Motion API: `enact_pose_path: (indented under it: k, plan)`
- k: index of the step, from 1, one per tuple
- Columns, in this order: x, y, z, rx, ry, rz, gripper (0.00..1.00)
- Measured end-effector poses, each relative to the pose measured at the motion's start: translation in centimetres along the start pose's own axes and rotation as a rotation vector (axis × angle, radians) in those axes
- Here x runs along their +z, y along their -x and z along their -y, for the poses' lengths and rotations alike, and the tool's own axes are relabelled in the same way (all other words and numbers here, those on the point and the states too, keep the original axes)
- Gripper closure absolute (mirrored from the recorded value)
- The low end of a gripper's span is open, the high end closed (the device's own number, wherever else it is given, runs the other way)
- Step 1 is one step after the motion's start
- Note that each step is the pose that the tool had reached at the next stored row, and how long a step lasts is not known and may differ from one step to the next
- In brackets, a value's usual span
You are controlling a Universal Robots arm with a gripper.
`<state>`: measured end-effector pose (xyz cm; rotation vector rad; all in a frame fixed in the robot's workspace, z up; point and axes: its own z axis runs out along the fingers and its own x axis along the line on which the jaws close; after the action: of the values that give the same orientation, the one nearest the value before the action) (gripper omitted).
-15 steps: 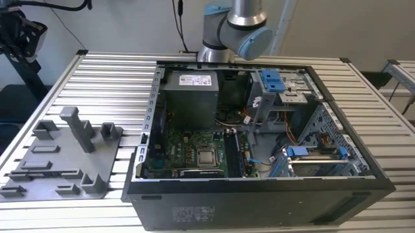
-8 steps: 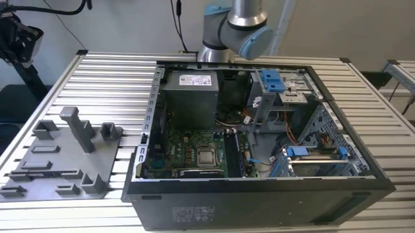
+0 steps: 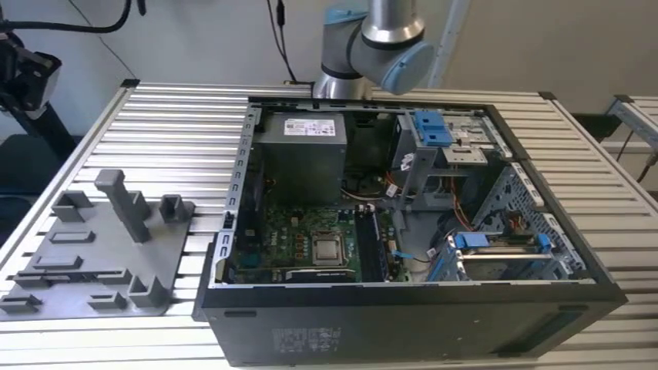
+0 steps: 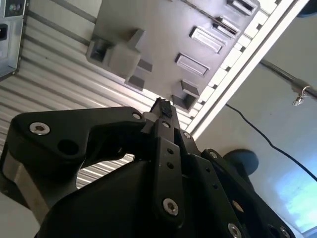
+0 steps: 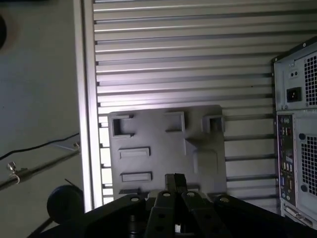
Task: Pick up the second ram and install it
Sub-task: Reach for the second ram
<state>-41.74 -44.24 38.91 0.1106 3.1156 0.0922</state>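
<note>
Tool closed, fingertips together, nothing clamped. It hangs over the grey tray by the tabletop edge. The computer case stands beside the tray.

Arm: silver tube, grey-blue joint caps. Tool: matte black linkages, silver screw heads.

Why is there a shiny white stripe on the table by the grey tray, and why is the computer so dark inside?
First wrist view: light glares off the ribbed table beside the grey tray. Exterior view: the walls of the computer case shade its inside. Second wrist view: the black pincer looks dark against the bright table.
</note>
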Motion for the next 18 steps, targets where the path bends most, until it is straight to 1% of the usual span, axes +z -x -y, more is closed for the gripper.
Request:
enact_pose_path:
  k: [3, 5, 6, 9, 13, 18]
  plan:
    - [0.11, 0.07, 0.93, 0.000, 0.0000, -0.0003, 0.89]
    - [0.29, 0.10, 1.58, 0.000, 0.0002, -0.0003, 0.89]
    - [0.39, 0.11, 1.81, -0.001, 0.0005, -0.0004, 0.89]
    - [0.69, 0.10, 2.09, -0.009, 0.0025, -0.0030, 0.89]
    - [0.99, -0.06, 2.19, -0.049, 0.0034, -0.0072, 0.89]
    - [1.21, -0.52, 2.90, -0.060, 0.0049, -0.0081, 0.89]
